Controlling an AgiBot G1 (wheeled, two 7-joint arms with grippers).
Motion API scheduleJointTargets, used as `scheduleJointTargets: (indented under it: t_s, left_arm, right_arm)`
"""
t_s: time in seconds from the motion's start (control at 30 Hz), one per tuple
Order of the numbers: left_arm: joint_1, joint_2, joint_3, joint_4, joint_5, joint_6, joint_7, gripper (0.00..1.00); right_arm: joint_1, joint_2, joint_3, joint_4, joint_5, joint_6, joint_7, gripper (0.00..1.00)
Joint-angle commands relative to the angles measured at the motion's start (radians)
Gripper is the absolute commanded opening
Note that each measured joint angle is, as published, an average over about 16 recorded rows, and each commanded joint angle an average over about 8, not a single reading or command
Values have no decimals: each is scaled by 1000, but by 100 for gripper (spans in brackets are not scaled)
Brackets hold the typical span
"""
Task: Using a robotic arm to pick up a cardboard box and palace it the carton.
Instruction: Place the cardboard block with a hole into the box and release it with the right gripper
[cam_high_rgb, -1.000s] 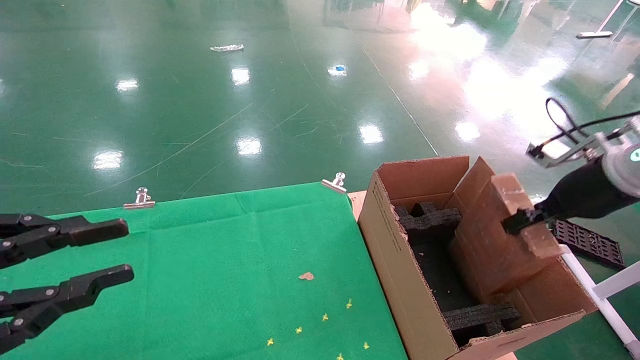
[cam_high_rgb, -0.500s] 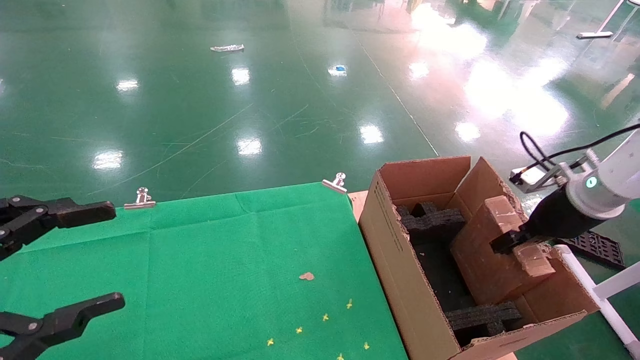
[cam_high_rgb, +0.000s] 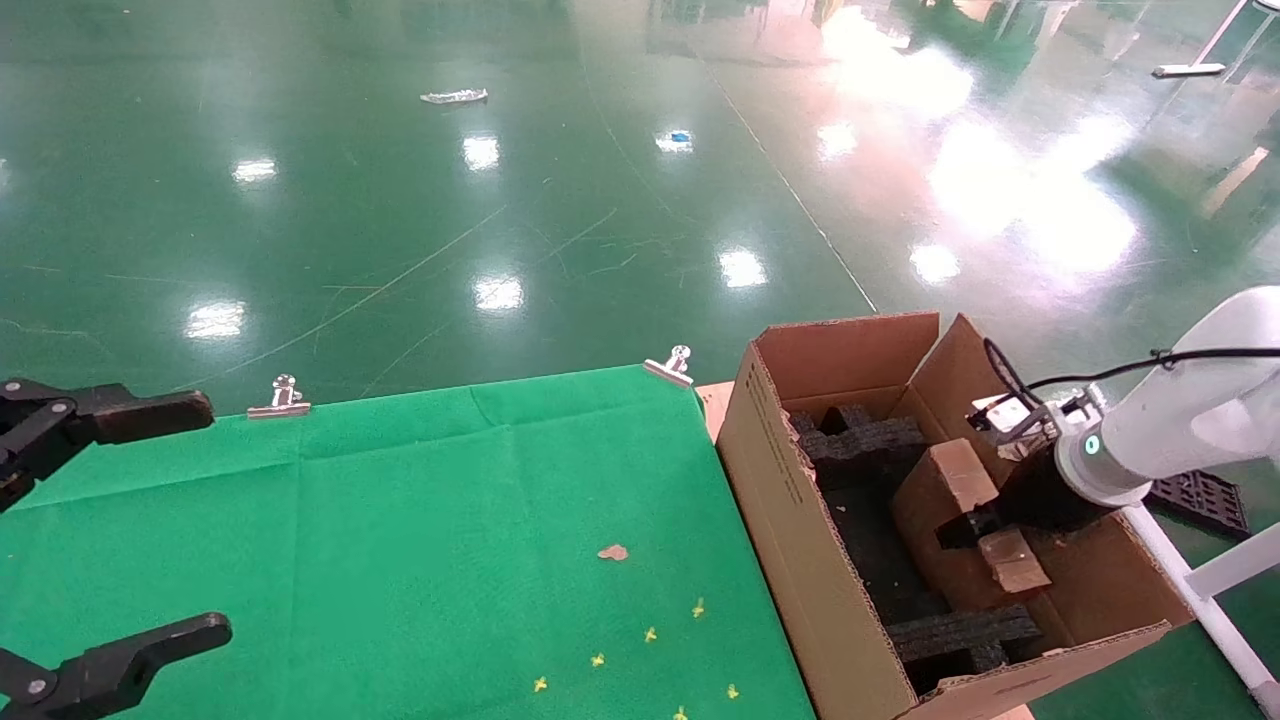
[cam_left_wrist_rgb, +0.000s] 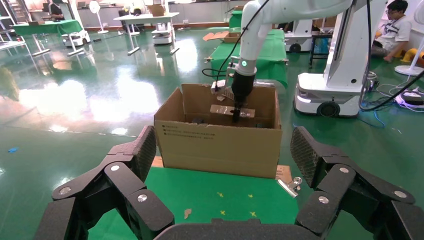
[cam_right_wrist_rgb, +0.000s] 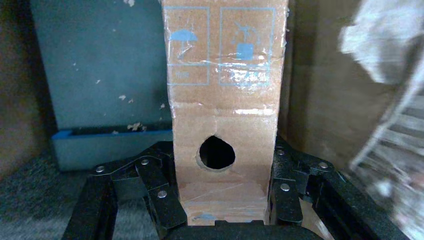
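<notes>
Inside the carton (cam_high_rgb: 800, 470), near its right wall, my right gripper (cam_high_rgb: 965, 527) grips the cardboard box (cam_high_rgb: 945, 490); release remains; left gripper (cam_high_rgb: 120, 520) spread.

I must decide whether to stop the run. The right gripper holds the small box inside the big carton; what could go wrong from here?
1. The cardboard box sits tilted in the right gripper, between the black foam inserts; released so, it may land on foam and rest crooked.
2. It hangs close to the carton side wall and could catch there.
3. The right arm's cable passes near the flap and might snag.
</notes>
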Motion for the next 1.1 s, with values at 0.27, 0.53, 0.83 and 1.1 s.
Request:
scheduleJointTargets:
  t_s: [0.27, 0.53, 0.83, 1.1]
  left_arm:
    - [0, 0, 1, 0, 0, 0, 0, 100]
    - [0, 0, 1, 0, -1, 0, 0, 100]
    - [0, -1, 1, 0, -1, -1, 1, 100]
    - [0, -1, 2, 0, -1, -1, 1, 100]
  right_arm:
    - [-70, -39, 24, -69, 37, 52, -83, 30]
    - [-75, -69, 19, -117, 29, 41, -112, 100]
    - [-72, -84, 17, -146, 26, 26, -128, 100]
    - [-68, -94, 15, -162, 23, 17, -130, 100]
